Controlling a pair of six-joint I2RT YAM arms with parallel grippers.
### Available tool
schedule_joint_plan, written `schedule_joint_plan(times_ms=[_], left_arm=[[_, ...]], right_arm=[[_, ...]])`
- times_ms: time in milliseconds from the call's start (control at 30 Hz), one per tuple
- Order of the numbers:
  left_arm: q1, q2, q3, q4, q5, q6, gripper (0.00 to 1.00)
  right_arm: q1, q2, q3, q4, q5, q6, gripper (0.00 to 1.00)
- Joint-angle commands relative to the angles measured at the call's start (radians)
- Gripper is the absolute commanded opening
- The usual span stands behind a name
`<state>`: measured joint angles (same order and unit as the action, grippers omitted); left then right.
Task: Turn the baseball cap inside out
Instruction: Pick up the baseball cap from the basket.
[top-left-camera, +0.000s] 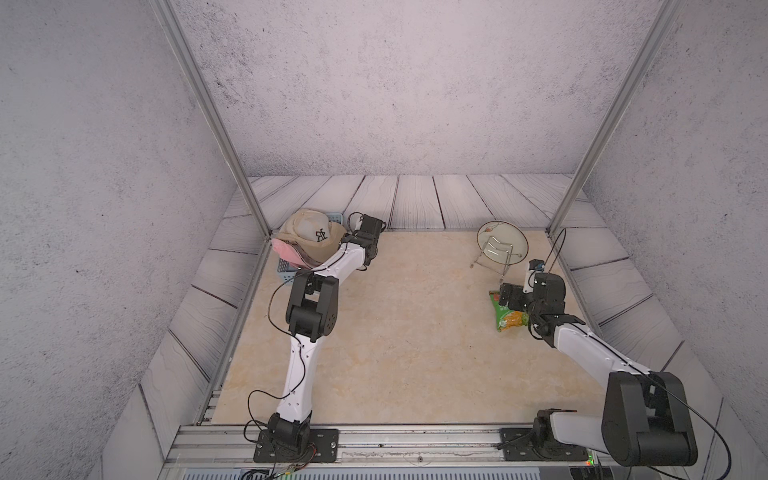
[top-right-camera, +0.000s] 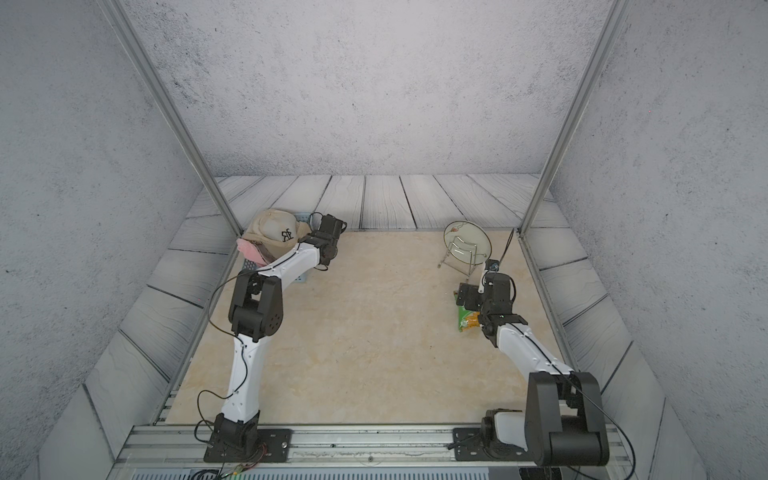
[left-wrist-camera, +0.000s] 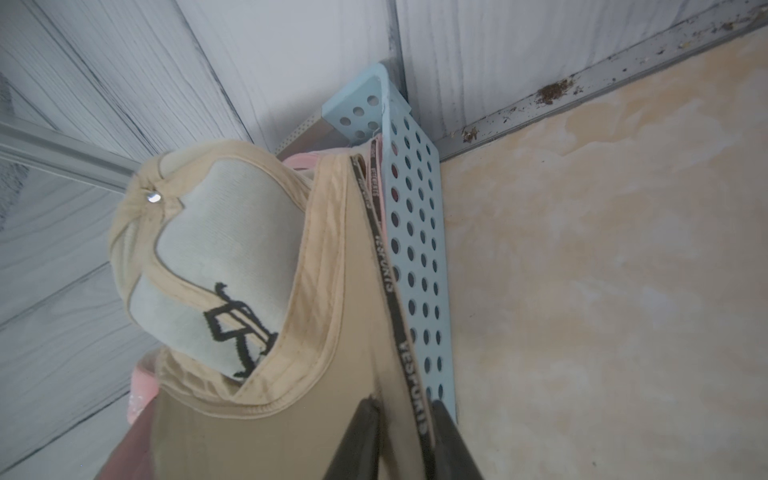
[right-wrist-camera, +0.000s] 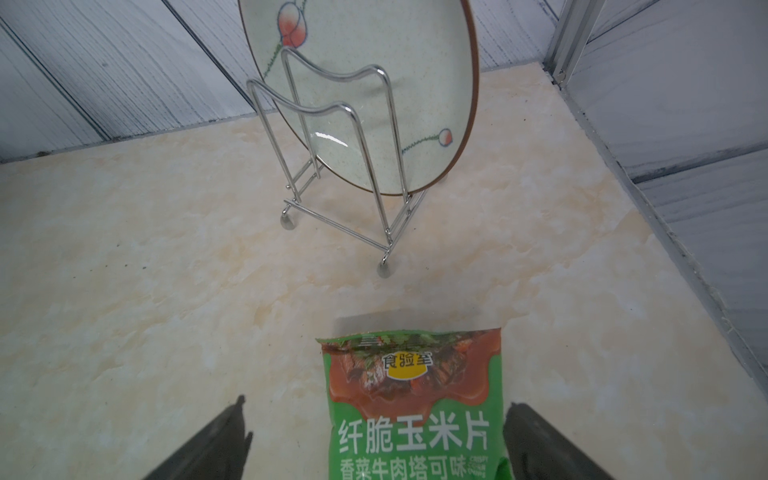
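A tan baseball cap (top-left-camera: 311, 232) (top-right-camera: 276, 230) lies on top of a pile in the far left corner. Its crown (left-wrist-camera: 216, 257) shows pale grey panels, tan seams and a black stitched logo. My left gripper (left-wrist-camera: 405, 405) reaches in from the right and is shut on the edge of the cap's tan brim (left-wrist-camera: 365, 332). One finger lies on the brim's face, and the other is behind the dark printed band. My right gripper (right-wrist-camera: 376, 409) (top-left-camera: 505, 293) stands open at the right, low over a snack bag, holding nothing.
The cap rests on a pink cap (top-left-camera: 284, 249) in a light blue perforated basket (left-wrist-camera: 415, 232) (top-left-camera: 286, 270) against the corner post. A green snack bag (right-wrist-camera: 415, 415) (top-left-camera: 509, 318) lies under the right gripper. A plate (top-left-camera: 503, 243) stands in a wire rack (right-wrist-camera: 332, 166) at the far right.
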<state>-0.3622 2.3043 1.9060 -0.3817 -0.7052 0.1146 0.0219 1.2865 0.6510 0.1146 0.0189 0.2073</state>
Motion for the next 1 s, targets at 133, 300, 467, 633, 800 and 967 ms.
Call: schedule_joint_plan(times_ms=[133,300,467,633,800,967], left_arm=[[0.004,-0.167,-0.056,0.073,-0.091,0.039,0.02],[0.005,-0.260,-0.065,0.109,-0.175,0.092,0.00],[0.005,-0.378,-0.074,0.153,-0.207,0.154,0.00],[-0.010,-0.511,-0.030,0.034,-0.103,0.131,0.00],[-0.038,-0.620,0.033,-0.169,0.151,0.004,0.00],[-0.043,-0.703,0.040,-0.286,0.523,-0.187,0.00]], right_arm=[[-0.001,0.013,0.030,-0.007,-0.020,0.006,1.00],[-0.002,0.007,0.029,-0.003,-0.034,0.004,1.00],[-0.002,-0.014,0.040,-0.007,-0.074,0.001,1.00],[-0.002,-0.047,0.070,-0.048,-0.200,0.013,0.99],[-0.003,-0.076,0.105,-0.110,-0.372,0.055,0.95],[-0.001,-0.136,0.146,-0.187,-0.569,0.090,0.91]])
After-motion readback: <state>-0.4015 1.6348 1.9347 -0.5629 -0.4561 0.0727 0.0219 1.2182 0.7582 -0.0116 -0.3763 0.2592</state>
